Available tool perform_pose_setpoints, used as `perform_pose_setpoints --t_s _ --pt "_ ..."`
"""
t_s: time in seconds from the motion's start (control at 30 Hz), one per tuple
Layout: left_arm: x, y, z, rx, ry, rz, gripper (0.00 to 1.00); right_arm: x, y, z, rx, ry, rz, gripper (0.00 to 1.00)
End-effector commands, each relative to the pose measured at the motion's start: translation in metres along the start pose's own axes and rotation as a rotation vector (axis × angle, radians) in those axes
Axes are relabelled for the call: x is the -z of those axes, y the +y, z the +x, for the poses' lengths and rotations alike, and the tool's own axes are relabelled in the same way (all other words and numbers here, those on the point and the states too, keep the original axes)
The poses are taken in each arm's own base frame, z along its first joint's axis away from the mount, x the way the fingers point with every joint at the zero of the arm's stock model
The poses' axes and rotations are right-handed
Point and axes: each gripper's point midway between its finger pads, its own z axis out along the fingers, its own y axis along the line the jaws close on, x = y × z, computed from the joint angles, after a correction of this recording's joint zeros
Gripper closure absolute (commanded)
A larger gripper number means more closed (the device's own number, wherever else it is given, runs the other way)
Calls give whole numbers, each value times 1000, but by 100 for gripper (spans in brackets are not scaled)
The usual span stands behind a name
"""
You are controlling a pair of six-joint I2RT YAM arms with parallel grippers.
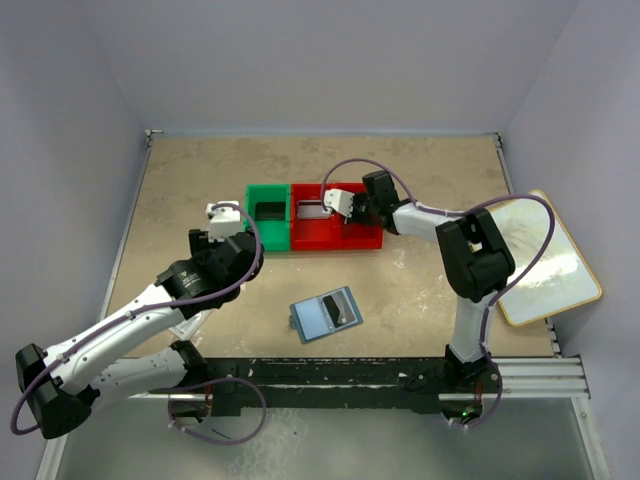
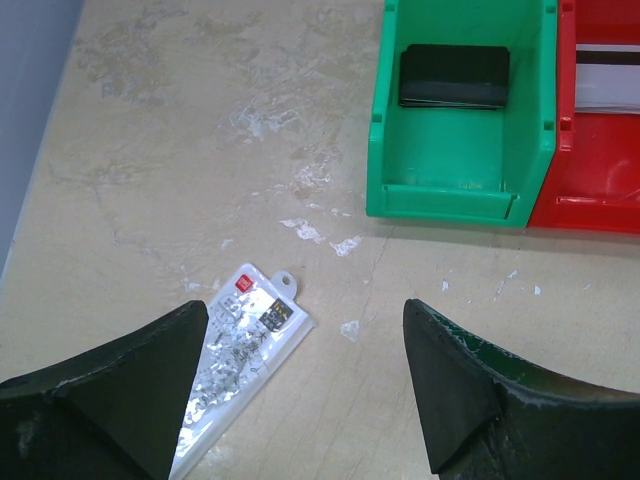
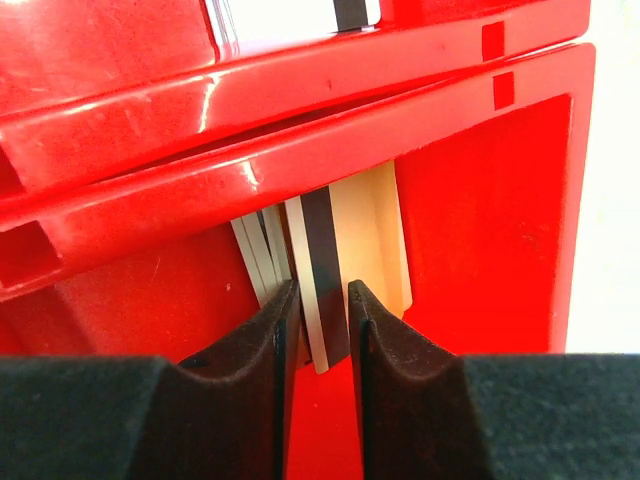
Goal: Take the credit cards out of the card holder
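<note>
The right gripper point(image 3: 323, 300) sits in the red bin point(image 3: 480, 230), jaws narrowly parted, with a striped credit card point(image 3: 322, 250) standing loose between the tips; the left gripper point(image 2: 305, 310) hangs wide open and empty near the green bin point(image 2: 440, 200). The card holder point(image 1: 318, 318) lies open near the middle of the table point(image 1: 420, 290), one dark card point(image 1: 343, 310) in it. If I lift before the jaws widen, the striped card may snag and drag out.

Right gripper point(image 1: 334, 204) hovering over red bin point(image 1: 365, 241); left gripper point(image 1: 222, 212) hanging beside green bin point(image 1: 268, 238); card holder point(image 1: 318, 318) lying open, possibly holding dark card point(image 1: 343, 309).
</note>
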Motion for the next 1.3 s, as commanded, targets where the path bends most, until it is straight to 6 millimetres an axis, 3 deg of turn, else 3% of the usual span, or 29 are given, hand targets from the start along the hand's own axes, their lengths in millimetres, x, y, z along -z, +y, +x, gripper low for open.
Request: perform_pose_setpoints --t_s 0.0,0.27,0.37,0.47,0.57,0.63,0.77,0.9,0.97,1.1,1.27 --pt "-1 -2 -7 7 -20 3 24 24 -26 -28 -11 -71 48 70" --pt "-1 -2 -7 7 -19 3 24 63 -50 -55 -87 -176 169 67" --pt "-1 -3 -6 3 -15 6 24 99 -70 -75 -182 -275 290 64" --pt "-1 -4 -6 0 -11 10 24 140 -79 -92 -394 -420 395 60" --pt "-1 -7 -5 0 -6 25 24 165 -49 -104 -777 -604 329 39" --pt "-1 -9 -3 -4 0 37 24 167 -19 -109 -1080 -640 182 34" --pt "-2 -16 1 -12 18 69 24 149 47 -104 -1371 -470 -113 34" --pt "-2 -32 8 -26 55 139 25 147 109 -106 -1605 -488 -333 40" --pt "-1 -44 16 -30 90 198 26 150 136 -105 -1676 -485 -371 40" --pt "3 -69 25 -22 142 311 29 147 183 -99 -1698 -315 -347 37" --pt "6 -106 42 78 190 468 31 152 204 -90 -1691 -250 -346 40"
